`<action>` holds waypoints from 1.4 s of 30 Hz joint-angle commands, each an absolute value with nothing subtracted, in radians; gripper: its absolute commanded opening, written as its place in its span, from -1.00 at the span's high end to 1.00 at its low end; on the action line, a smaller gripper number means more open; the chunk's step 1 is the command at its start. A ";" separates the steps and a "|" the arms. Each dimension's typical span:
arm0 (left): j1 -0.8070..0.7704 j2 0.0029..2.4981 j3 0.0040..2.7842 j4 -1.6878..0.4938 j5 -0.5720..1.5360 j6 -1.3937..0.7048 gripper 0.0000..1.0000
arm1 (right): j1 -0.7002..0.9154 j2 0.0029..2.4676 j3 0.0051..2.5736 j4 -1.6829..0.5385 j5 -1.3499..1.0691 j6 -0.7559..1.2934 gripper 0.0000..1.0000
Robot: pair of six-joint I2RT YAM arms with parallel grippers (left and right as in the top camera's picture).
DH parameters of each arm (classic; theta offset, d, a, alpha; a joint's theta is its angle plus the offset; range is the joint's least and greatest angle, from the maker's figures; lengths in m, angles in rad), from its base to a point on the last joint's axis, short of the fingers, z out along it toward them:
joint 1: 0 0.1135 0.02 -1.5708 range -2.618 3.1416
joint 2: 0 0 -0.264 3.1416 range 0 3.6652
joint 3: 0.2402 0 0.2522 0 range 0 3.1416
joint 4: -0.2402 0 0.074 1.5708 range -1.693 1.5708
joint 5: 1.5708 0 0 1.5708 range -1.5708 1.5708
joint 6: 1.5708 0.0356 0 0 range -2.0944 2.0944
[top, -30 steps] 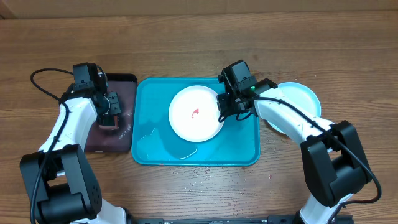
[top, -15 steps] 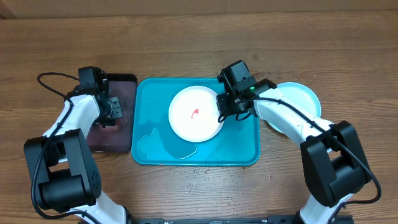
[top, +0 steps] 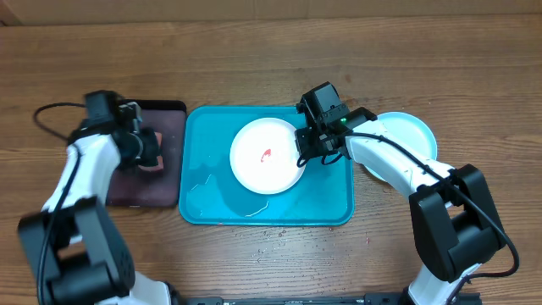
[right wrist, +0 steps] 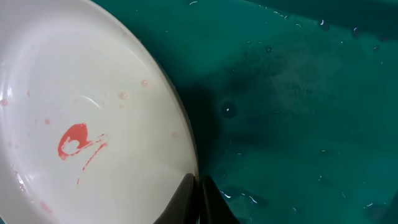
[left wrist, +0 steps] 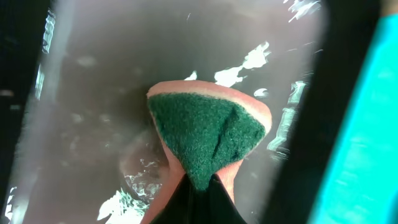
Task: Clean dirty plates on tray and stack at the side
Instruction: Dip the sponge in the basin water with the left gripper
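A white plate (top: 265, 155) with a red smear lies in the turquoise tray (top: 330, 199); it fills the left of the right wrist view (right wrist: 81, 124), the tray to its right (right wrist: 298, 93). My right gripper (top: 306, 146) is shut on the white plate's right rim (right wrist: 198, 186). A light blue plate (top: 411, 131) lies on the table right of the tray, partly under the right arm. My left gripper (top: 146, 146) is shut on a green and pink sponge (left wrist: 205, 134) over the dark tray (top: 148, 191). The yellow-green plate is out of view.
The dark tray holds water with foam patches (left wrist: 106, 205); its black rim (left wrist: 311, 124) lies between the sponge and the turquoise tray's edge (left wrist: 367, 124). Water pools on the turquoise tray's front left (top: 212, 191). Bare wooden table lies all round.
My left arm has swung outward to the left and the left gripper with the sponge has turned a little over the dark tray. The right arm and the white plate have not moved.
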State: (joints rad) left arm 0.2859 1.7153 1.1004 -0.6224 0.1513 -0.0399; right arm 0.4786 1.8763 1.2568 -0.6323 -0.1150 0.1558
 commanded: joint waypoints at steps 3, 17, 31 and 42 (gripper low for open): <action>0.414 1.572 1.069 -0.628 0.437 0.062 0.91 | 0.483 1.858 1.282 -0.630 -0.105 0.149 0.93; 0.503 1.266 0.792 -0.408 0.487 0.079 0.91 | 0.483 1.858 1.282 -0.638 -0.105 0.149 0.93; 0.504 1.285 0.792 -0.255 0.546 -0.030 0.91 | 0.483 1.858 1.282 -0.636 -0.105 0.149 0.93; 0.504 1.285 0.792 -0.249 0.552 -0.030 0.91 | 0.483 1.858 1.282 -0.636 -0.105 0.149 0.93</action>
State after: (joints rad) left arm 0.4992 1.2831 0.7940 -0.2569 0.5240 -0.0231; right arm 0.4786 1.8763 1.2568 -0.6403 -0.1146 0.1558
